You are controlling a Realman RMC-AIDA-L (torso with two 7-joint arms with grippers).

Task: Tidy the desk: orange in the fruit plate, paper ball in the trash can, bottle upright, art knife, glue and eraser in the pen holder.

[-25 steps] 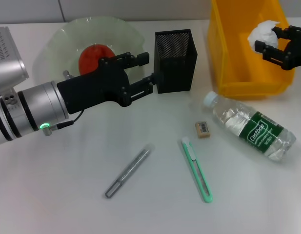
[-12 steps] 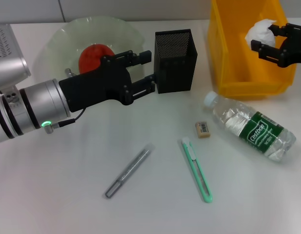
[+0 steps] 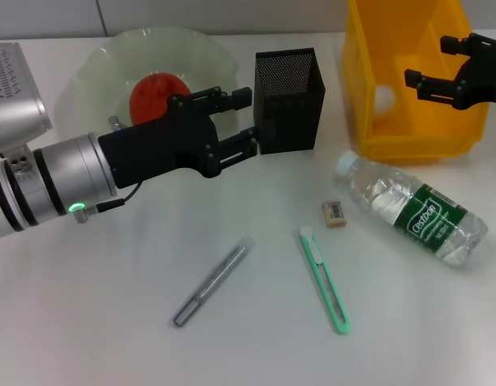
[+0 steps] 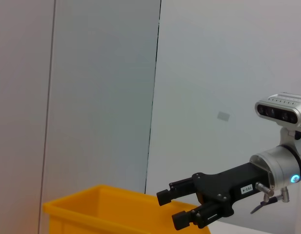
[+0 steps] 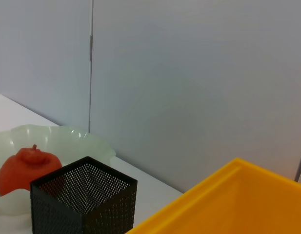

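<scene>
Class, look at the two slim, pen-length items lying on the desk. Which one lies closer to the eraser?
The art knife, the mint-green one. Its tip lies just below the eraser, while the grey glue lies farther off towards the robot's left.

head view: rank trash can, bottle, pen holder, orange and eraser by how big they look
1. trash can
2. bottle
3. pen holder
4. orange, partly hidden by the left claw, so its rank against the pen holder is less sure
5. eraser
</scene>
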